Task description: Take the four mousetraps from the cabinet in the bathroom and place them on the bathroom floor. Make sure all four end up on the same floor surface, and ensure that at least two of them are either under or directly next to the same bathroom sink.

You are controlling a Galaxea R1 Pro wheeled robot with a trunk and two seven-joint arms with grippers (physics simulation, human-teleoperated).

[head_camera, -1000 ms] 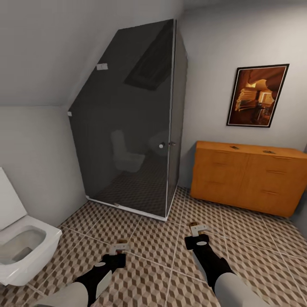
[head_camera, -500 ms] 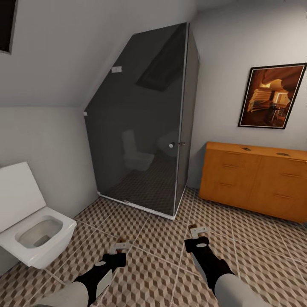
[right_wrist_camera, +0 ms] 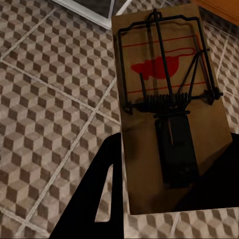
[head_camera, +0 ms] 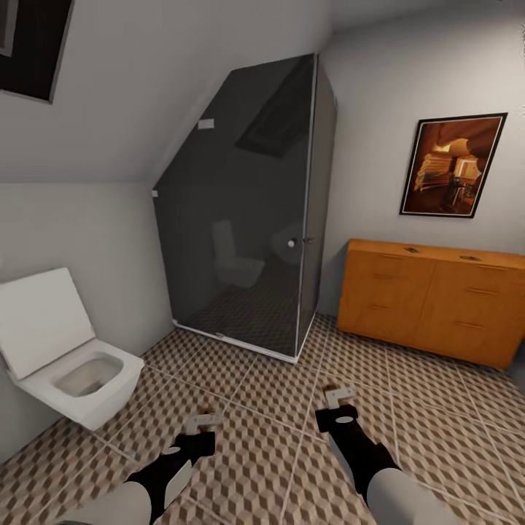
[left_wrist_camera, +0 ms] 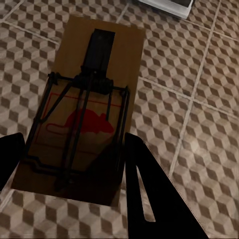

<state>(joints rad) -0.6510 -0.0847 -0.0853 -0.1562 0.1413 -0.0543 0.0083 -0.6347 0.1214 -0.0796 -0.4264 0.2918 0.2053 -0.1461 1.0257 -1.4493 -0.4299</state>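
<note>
The robot is standing on the tiled floor [head_camera: 437,437] of the bathroom and is holding both arms low in front of it. The left gripper [head_camera: 203,424] is gripping a mousetrap [left_wrist_camera: 82,107]: in the left wrist view the flat board is sitting between the two dark fingers [left_wrist_camera: 149,194], with the wire spring and the red mouse mark facing up. The right gripper [head_camera: 338,398] is gripping another trap [right_wrist_camera: 167,99] in the same way, its jaws closed on the board's sides, above the floor. In the head view, the orange-brown cabinet [head_camera: 430,299] is standing against the far wall at the right, well apart from the grippers, and two small dark things are lying on its top; they are too small to tell. A dark glass shower [head_camera: 248,219] is filling the corner, a white toilet [head_camera: 73,364] is hanging at the left, and a framed picture [head_camera: 452,165] is hanging above the cabinet.
</note>
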